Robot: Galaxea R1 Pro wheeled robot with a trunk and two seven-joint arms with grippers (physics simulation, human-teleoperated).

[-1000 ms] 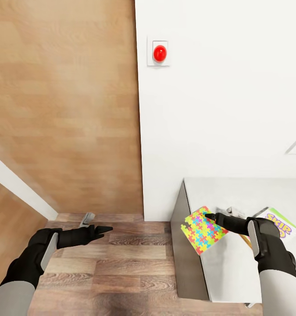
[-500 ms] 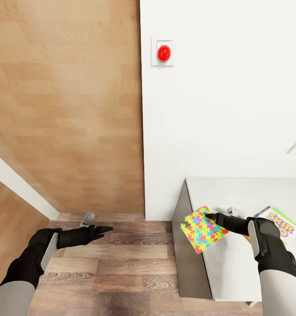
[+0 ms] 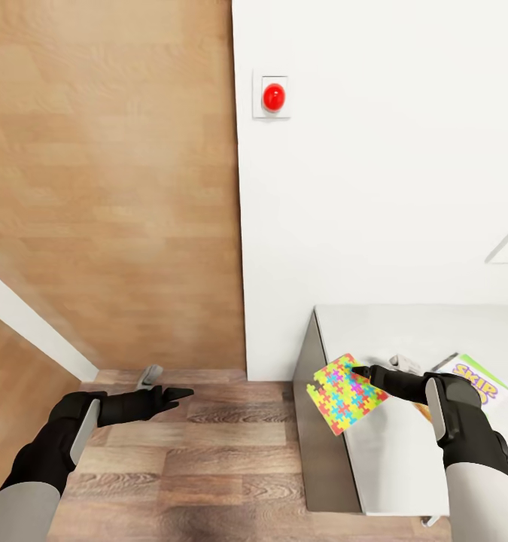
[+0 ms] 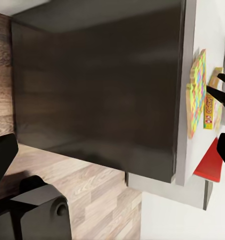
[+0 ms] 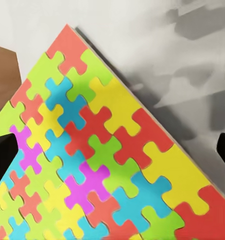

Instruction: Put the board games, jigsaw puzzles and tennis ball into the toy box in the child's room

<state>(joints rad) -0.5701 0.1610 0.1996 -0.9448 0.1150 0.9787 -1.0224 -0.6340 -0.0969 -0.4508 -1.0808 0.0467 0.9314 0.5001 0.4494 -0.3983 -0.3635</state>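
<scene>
Early stage, we judge: no toy box in sight, nothing shown stowed. Our right gripper [image 3: 361,370] sits at the jigsaw puzzle [image 3: 345,394], which overhangs the end edge of the surface [image 3: 404,459]; fingers look spread either side of it, so no firm grip yet. Skip-Bo board game [image 3: 479,382] lies further along the surface. Our left gripper [image 3: 180,393] hangs over the floor, wide open, holding nothing.

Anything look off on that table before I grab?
Yes: the puzzle juts past the table edge, one corner hanging over the floor. The right pincer is at its far corner; the grip can't be told.
</scene>
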